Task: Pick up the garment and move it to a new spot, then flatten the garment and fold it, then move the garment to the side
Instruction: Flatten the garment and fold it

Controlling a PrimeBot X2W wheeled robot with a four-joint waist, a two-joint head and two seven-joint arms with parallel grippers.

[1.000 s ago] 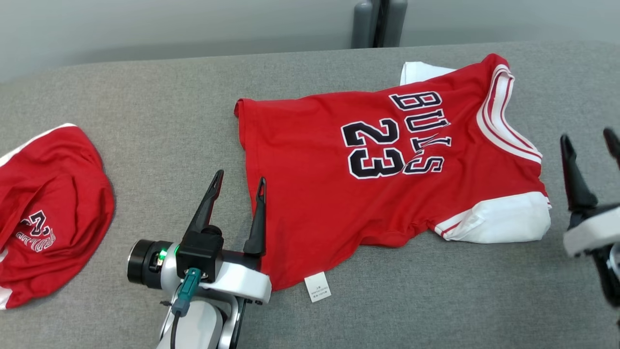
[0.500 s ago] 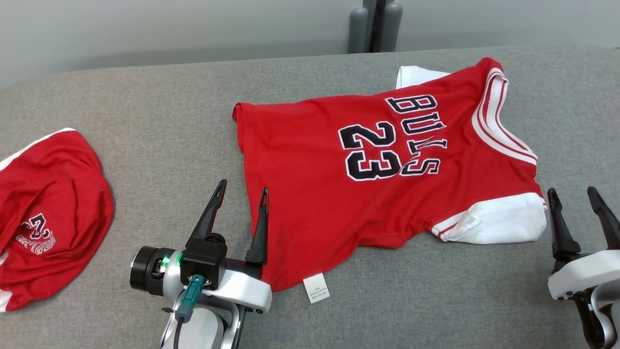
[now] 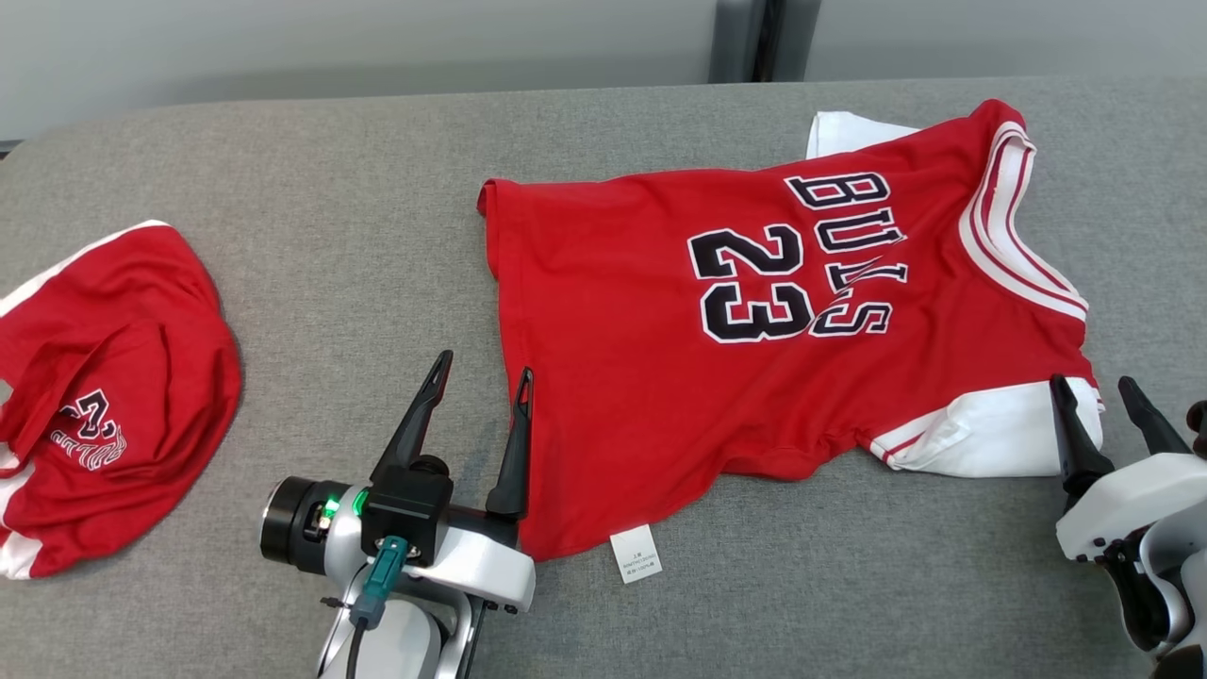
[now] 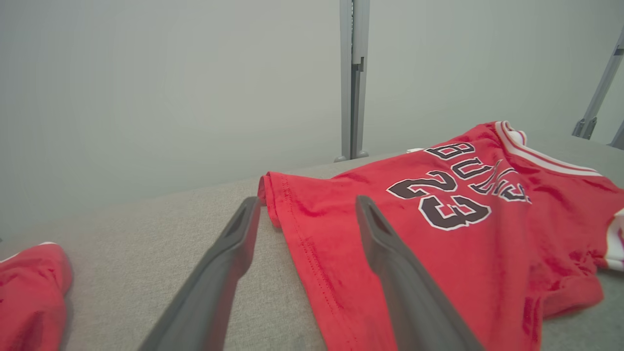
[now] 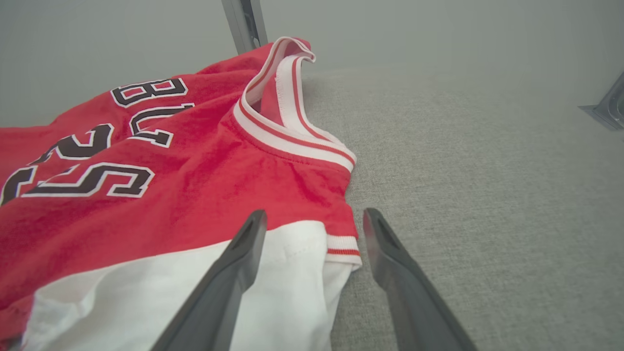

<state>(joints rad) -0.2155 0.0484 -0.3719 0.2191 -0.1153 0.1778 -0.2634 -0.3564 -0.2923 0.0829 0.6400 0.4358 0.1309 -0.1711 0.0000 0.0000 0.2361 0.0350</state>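
Left fingers (image 3: 516, 443) spread, empty, straddling the hem of the red jersey (image 3: 660, 396). Right fingers (image 3: 1072, 438) spread, empty, straddling its white sleeve (image 3: 990, 438). Jersey lies on the grey tabletop (image 3: 330, 236) between both pairs, reaching beyond the tips.

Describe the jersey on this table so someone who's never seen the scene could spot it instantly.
Start at the grey table and look right of centre in the head view. The jersey lies spread out there, red with white sleeves and a striped collar. Unlike the crumpled red garment at the far left, it shows a full black 23.
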